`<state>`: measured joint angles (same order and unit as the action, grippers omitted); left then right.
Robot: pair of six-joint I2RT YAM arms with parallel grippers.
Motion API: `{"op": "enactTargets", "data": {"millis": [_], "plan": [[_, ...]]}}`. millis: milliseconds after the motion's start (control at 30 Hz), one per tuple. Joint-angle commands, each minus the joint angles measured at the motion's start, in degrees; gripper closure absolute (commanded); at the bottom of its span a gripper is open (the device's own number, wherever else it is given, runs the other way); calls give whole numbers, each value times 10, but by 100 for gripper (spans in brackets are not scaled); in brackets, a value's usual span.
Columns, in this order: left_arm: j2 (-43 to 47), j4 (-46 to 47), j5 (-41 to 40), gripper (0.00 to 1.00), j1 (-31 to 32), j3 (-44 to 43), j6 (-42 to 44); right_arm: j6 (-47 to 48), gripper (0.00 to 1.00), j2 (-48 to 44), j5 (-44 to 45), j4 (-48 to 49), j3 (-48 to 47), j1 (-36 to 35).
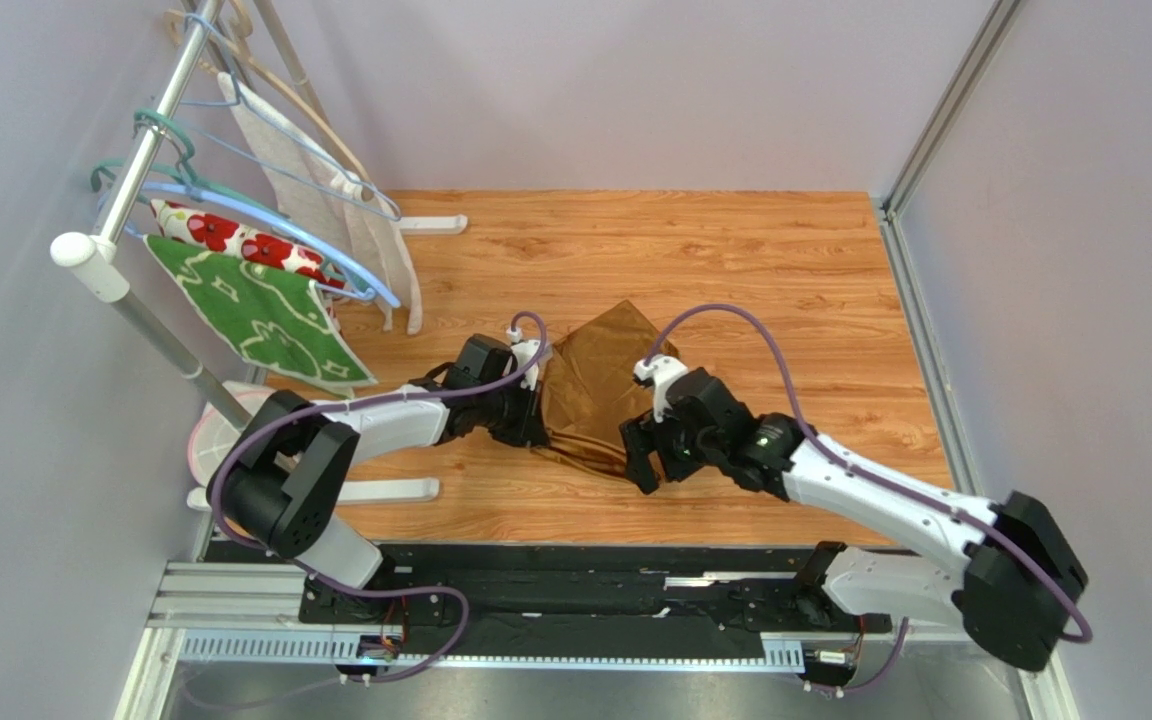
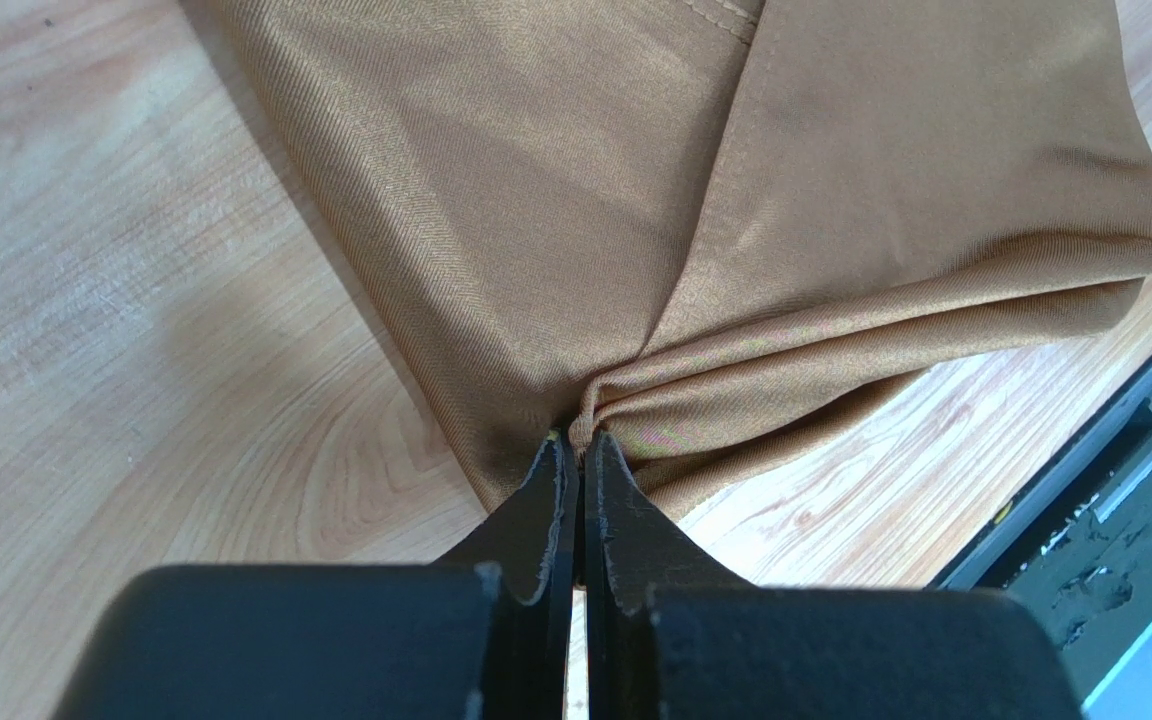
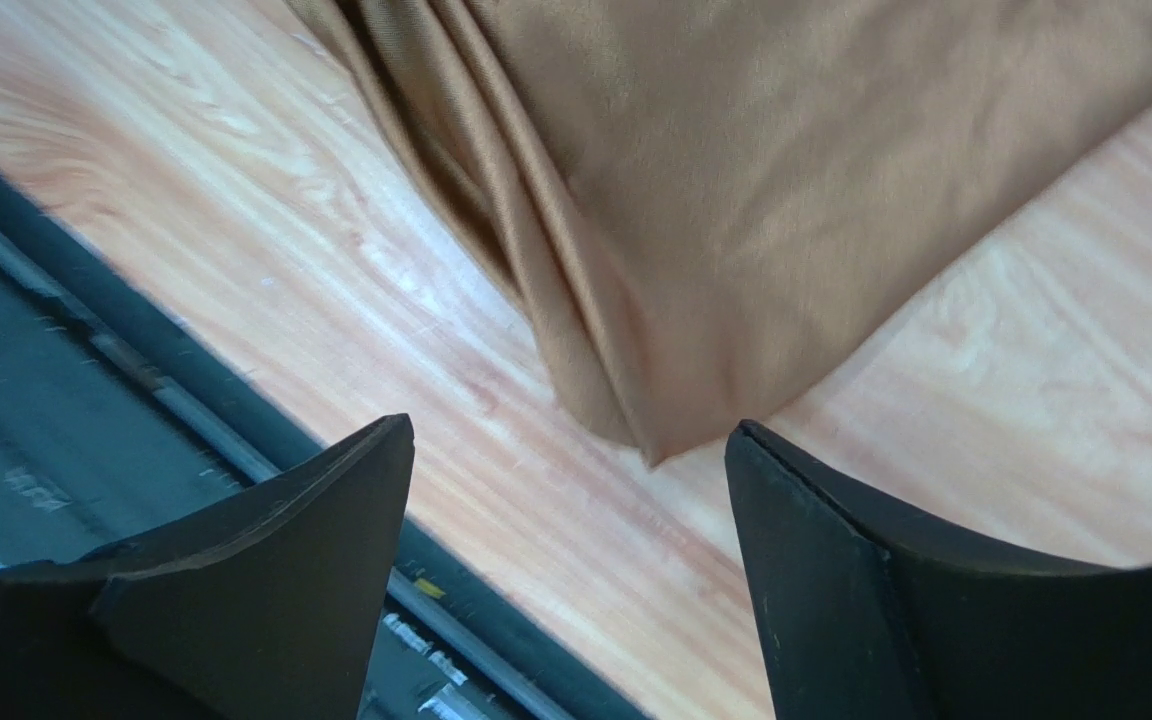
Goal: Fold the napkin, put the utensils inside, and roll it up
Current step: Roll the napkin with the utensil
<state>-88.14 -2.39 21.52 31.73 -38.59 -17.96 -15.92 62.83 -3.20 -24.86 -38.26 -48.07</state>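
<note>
The golden-brown napkin point(image 1: 600, 387) lies folded and bunched on the wooden table between my two arms. My left gripper point(image 1: 540, 432) is shut on its left near edge; in the left wrist view the fingertips point(image 2: 582, 446) pinch a gathered fold of the napkin point(image 2: 717, 195). My right gripper point(image 1: 639, 462) is open, hovering just over the napkin's near right corner; in the right wrist view the corner point(image 3: 654, 435) points down between the spread fingers point(image 3: 570, 435), not touching them. No utensils are in view.
A rack point(image 1: 132, 210) at the back left carries hangers, a green leaf-patterned cloth point(image 1: 259, 312) and a white cloth with red flowers point(image 1: 229, 236). The black rail of the arm bases point(image 1: 567, 600) runs along the table's near edge.
</note>
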Motion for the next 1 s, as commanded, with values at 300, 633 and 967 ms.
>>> {"op": "enactTargets", "data": {"millis": [300,633,967], "plan": [[-20,-25,-3,100,-6,-23,21,128,22,172,96,76,-74,-95],[-20,-25,-1,100,-8,-24,19,121,33,174,183,97,-37,-157],[-26,-24,3,100,-11,-24,18,122,53,233,210,103,-48,-171]]}}
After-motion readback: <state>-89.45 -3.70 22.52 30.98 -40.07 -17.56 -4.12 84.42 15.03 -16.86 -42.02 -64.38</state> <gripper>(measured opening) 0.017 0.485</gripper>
